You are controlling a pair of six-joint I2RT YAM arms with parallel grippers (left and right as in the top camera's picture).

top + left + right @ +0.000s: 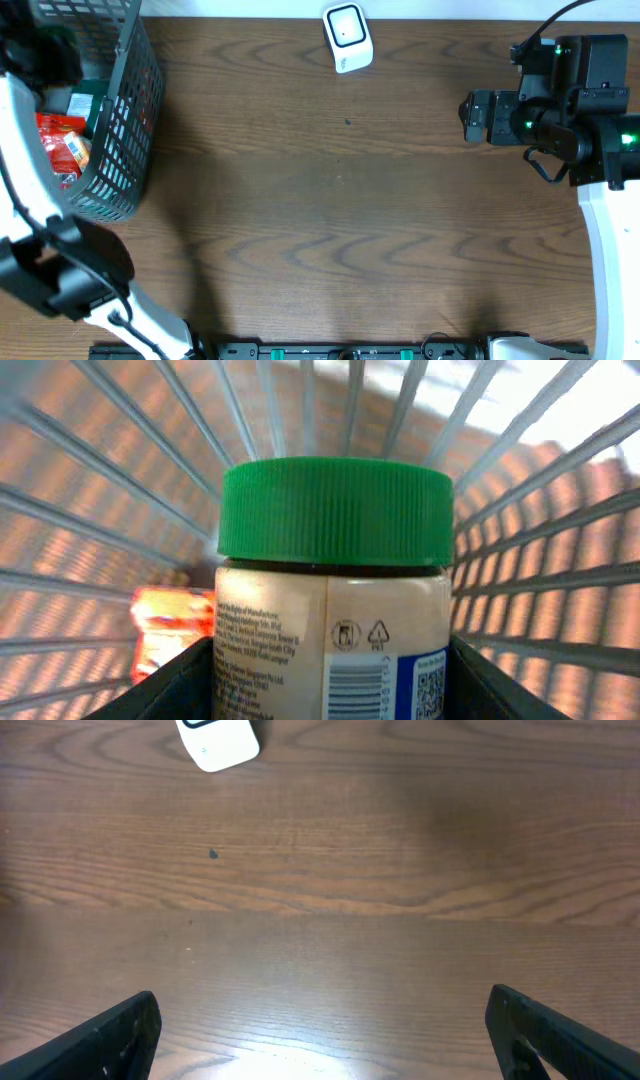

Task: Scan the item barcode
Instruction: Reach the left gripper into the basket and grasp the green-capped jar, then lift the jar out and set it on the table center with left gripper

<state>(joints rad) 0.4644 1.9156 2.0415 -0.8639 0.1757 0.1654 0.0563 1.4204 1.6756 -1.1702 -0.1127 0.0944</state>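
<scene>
Jar (335, 630) with a green lid was held up in the air at the mesh basket (130, 90) at the far left, clasped on both sides by the left gripper (333, 690), with a red packet (170, 630) in there, while the right gripper (328, 1032) hung spread wide over the table (330, 200), right of the white scanner (348, 37).

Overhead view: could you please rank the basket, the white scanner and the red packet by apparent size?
1. basket, clearly largest.
2-3. white scanner and red packet look about alike; the packet is partly hidden inside the basket, so I won't rank them.
</scene>
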